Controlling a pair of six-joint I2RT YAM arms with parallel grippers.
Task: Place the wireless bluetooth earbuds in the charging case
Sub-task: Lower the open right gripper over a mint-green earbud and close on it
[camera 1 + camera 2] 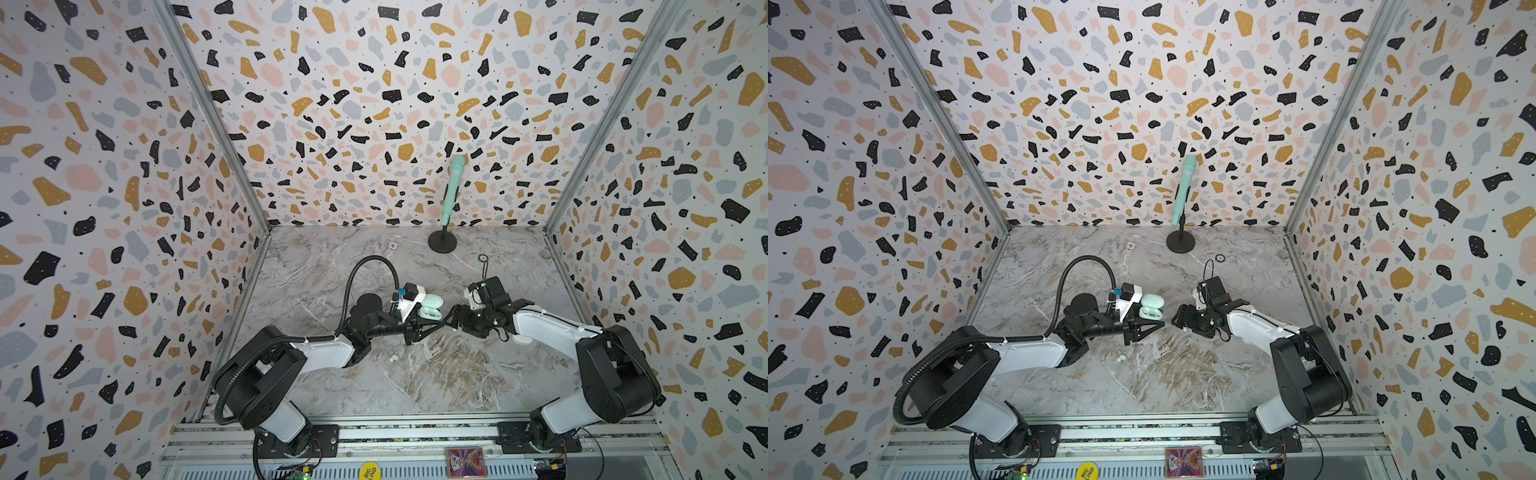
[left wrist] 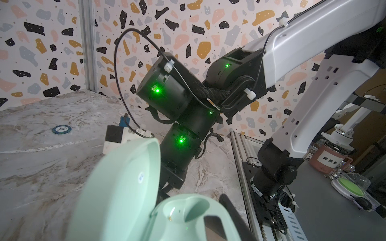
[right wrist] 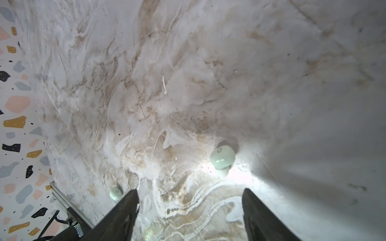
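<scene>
My left gripper is shut on the base of the mint charging case, held above the table's middle with its lid open. In the left wrist view the lid stands up beside the base, and one socket shows empty. My right gripper is just right of the case, pointing down, open with nothing between its fingers. Two mint wireless bluetooth earbuds lie on the marble: one ahead of the fingertips, the other beside one finger. A small pale bud shows in both top views.
A mint microphone on a black stand is at the back. A poker chip lies behind the right arm, and a small ring lies further left. Patterned walls close three sides; an aluminium rail runs along the front.
</scene>
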